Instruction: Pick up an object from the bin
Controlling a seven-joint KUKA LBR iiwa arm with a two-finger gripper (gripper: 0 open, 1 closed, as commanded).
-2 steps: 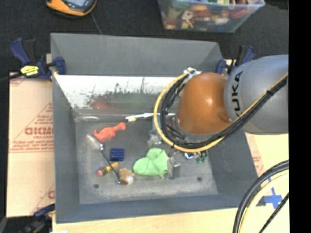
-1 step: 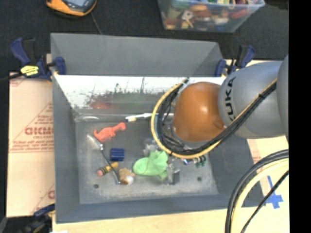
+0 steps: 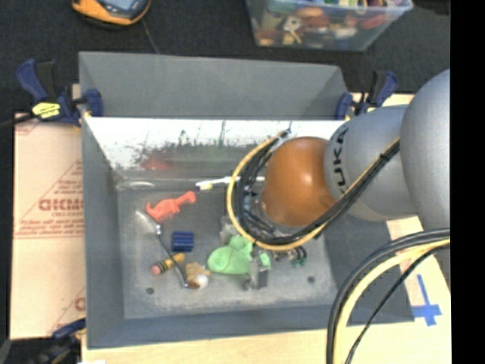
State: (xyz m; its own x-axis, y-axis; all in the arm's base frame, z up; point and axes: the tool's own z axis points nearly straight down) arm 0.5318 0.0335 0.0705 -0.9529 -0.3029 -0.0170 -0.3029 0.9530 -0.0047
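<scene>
One tool [image 3: 259,273] hanging low in lower centre of frame, over right edge of green crumpled lump [image 3: 229,258] lying on grey bin [image 3: 106,226] floor, open or closed cannot tell, blue block [image 3: 182,240] and orange toy [image 3: 170,205] lying further left.

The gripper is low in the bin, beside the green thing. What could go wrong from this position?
1. The gripper seems to stand at the right edge of the light green soft lump, not over its middle, so a grasp may catch only an edge and slip.
2. A small round brown-and-white thing lies close to the lump's left. A push could shove it away or drag it along.
</scene>
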